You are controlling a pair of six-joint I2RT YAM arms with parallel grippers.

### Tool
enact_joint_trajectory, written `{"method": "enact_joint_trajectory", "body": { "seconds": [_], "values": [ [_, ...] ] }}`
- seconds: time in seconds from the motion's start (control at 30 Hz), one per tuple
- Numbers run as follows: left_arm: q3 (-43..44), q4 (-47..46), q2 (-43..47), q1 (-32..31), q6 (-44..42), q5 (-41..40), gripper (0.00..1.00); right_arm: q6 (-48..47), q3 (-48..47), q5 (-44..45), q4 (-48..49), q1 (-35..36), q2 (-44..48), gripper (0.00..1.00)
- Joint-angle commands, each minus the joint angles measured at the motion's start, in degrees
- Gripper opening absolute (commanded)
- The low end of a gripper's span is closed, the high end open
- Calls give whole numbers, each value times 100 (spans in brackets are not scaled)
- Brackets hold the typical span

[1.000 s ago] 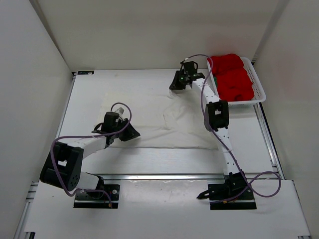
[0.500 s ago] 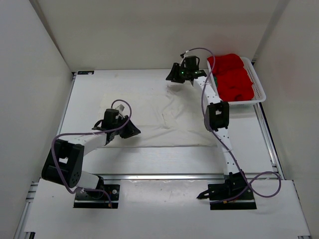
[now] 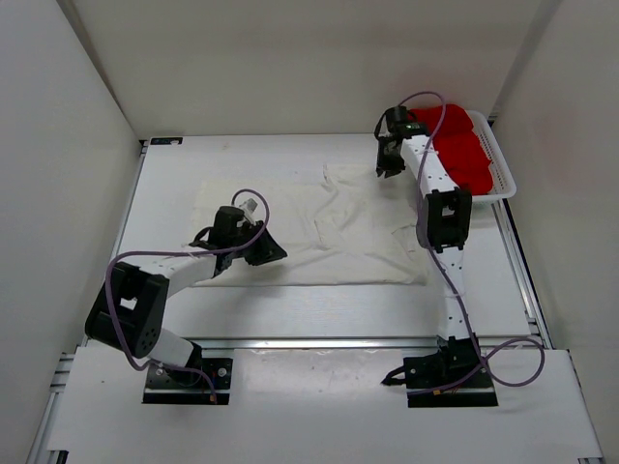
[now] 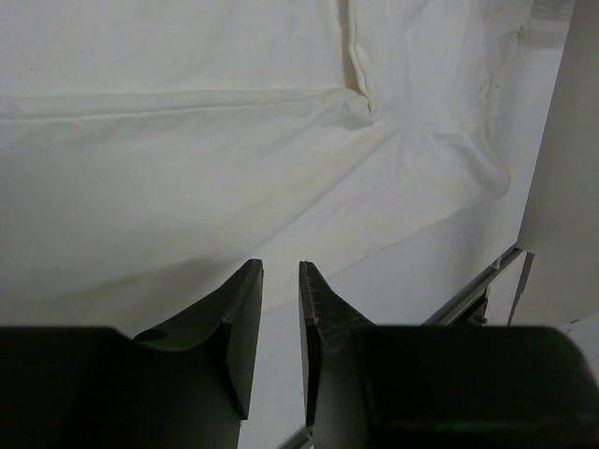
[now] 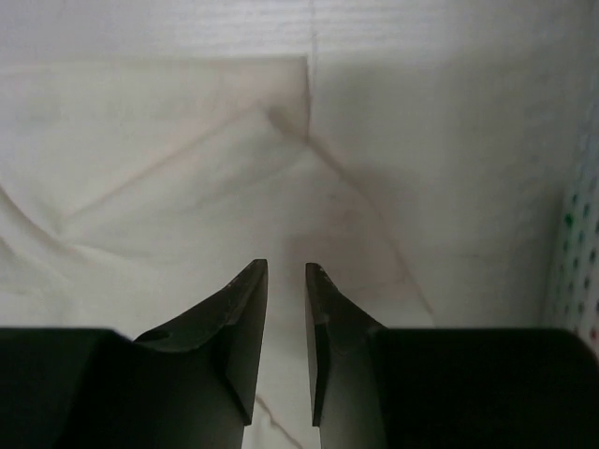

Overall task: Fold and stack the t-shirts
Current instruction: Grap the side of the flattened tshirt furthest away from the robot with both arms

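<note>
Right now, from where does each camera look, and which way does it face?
Top external: fixed above and behind the arms, facing down at the table; both arms show, left hand and right hand at the cream-white t-shirt.
Left wrist: on the left arm, facing down past its own fingers at the shirt's near edge.
Right wrist: on the right arm, facing down past its own fingers at a shirt corner, beside the basket.
Shared: every view shows the t-shirt.
</note>
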State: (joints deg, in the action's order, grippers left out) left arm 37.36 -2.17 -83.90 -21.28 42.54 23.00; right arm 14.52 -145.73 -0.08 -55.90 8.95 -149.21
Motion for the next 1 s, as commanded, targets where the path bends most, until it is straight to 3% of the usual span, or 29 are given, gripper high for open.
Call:
{"method": "enact_joint_trajectory", "body": {
  "seconds": [0.0, 0.17, 0.27, 0.4, 0.63, 0.8, 0.87, 0.97],
  "values": [
    [78, -143, 84, -43, 0, 47, 33, -415, 859, 456, 114, 222, 927, 21],
    [-124, -116, -178, -43, -97, -253, 33, -477, 3028, 298, 1069, 213, 1683, 9],
    [-386, -257, -399, 263, 174, 72, 33, -354, 3900, 96, 1353, 221, 1964, 1],
    [-1011, -512, -364, 773, 334, 476, 33, -231, 5384, 114, 1994, 361, 2623, 0],
    [-1406, 490, 348, 976, -281, 424, 33, -29, 7259, 52, 2435, 581, 3546, 0],
    [-1557, 762, 541, 924, -361, 521, 33, -72, 7305, 43, 2259, 643, 4065, 4],
    [-1478, 710, 576, 897, -344, 573, 36, -177, 6641, 69, 2075, 477, 4032, 15],
    [-1163, 806, 533, 818, -396, 565, 37, -310, 5376, 95, 1890, 318, 3593, 20]
  ]
}}
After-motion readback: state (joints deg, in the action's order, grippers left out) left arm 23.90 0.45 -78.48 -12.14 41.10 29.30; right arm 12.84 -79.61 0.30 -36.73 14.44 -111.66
